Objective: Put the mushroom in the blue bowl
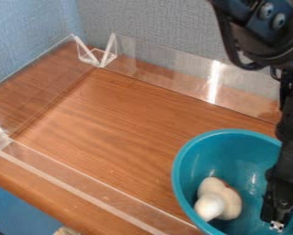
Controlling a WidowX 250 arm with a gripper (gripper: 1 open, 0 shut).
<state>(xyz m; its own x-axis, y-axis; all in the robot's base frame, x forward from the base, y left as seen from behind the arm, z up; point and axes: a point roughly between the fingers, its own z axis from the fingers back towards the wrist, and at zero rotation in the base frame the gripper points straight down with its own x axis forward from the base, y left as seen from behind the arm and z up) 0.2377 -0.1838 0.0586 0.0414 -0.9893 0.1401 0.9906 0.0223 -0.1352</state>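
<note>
- The black robot arm (pixel 269 37) comes down along the right edge of the view, and its dark gripper (pixel 281 218) points almost straight down into the right side of the large round teal-blue glossy plastic bowl (pixel 197 154).
- The gripper's fingers are pressed together with nothing between them; they grasp no object.
- The small cream-white toy mushroom (pixel 216 198) lies on the bottom of the bowl, just to the left of the gripper's tip and apart from it, with a gap of blue plastic showing between the two.
- The mushroom rests on its side, its white stem facing the camera; its rounded cap can be seen behind the stem.
- The bowl sits at the lower right corner of the brown wooden tabletop (pixel 112 119), directly beneath the gripper.
- Clear acrylic walls (pixel 192 78) border the tabletop, well away from the gripper, to its left and behind it.
- A blue textured backdrop (pixel 149 23) stands behind the arm.
</note>
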